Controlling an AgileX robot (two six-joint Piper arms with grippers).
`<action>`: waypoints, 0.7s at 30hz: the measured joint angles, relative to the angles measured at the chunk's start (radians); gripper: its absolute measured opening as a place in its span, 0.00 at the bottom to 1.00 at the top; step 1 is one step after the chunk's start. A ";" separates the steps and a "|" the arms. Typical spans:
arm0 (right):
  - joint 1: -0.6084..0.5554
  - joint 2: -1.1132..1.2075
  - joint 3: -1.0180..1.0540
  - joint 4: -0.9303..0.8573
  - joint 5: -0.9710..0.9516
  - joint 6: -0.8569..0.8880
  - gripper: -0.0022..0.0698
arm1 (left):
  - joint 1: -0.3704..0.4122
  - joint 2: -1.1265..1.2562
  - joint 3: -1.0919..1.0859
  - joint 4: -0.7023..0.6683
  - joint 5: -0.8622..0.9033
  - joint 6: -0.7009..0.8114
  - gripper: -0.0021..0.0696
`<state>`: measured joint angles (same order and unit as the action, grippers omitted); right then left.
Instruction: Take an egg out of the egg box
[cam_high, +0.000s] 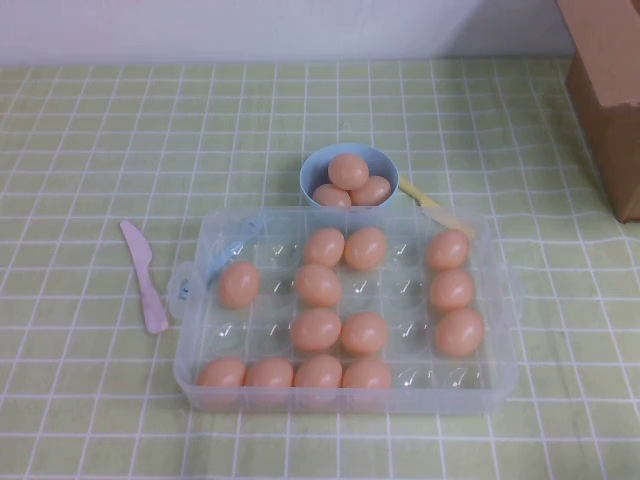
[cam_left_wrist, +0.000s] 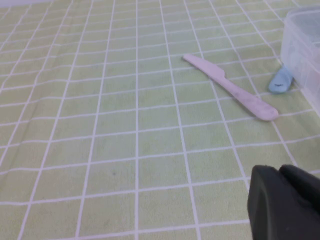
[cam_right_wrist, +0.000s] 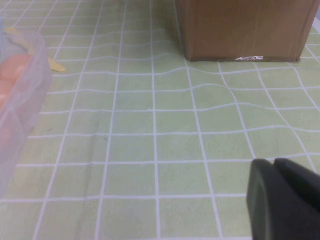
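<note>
The clear egg box (cam_high: 190, 372) stands in the middle of the table in the high view and holds several peach-orange eggs, such as one egg (cam_high: 318, 285) near its centre. Neither arm shows in the high view. My left gripper (cam_left_wrist: 280, 171) is shut and empty, low over bare cloth to the left of the box; the box's corner (cam_left_wrist: 300, 45) and the end of a blue plastic utensil show in the left wrist view. My right gripper (cam_right_wrist: 274, 162) is shut and empty, over cloth to the right of the box (cam_right_wrist: 20, 100).
A small blue bowl (cam_high: 312, 172) with three eggs stands just behind the box. A pink plastic knife (cam_high: 145, 275) lies left of the box, a yellow utensil (cam_high: 435, 210) behind its right corner. A cardboard box (cam_high: 610, 90) stands at the back right.
</note>
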<state>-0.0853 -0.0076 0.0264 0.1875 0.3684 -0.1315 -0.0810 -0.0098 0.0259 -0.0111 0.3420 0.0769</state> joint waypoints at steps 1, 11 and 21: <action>0.000 0.000 0.000 0.000 0.000 0.000 0.01 | 0.000 0.000 0.000 0.000 0.000 0.000 0.02; 0.000 0.000 0.000 0.002 0.000 0.000 0.01 | 0.000 0.000 0.000 -0.014 -0.004 0.000 0.02; 0.000 0.000 0.000 0.002 0.000 0.000 0.01 | 0.000 0.000 0.000 -0.016 -0.006 0.000 0.02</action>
<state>-0.0853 -0.0076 0.0264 0.1890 0.3684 -0.1315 -0.0810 -0.0098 0.0259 -0.0268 0.3361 0.0769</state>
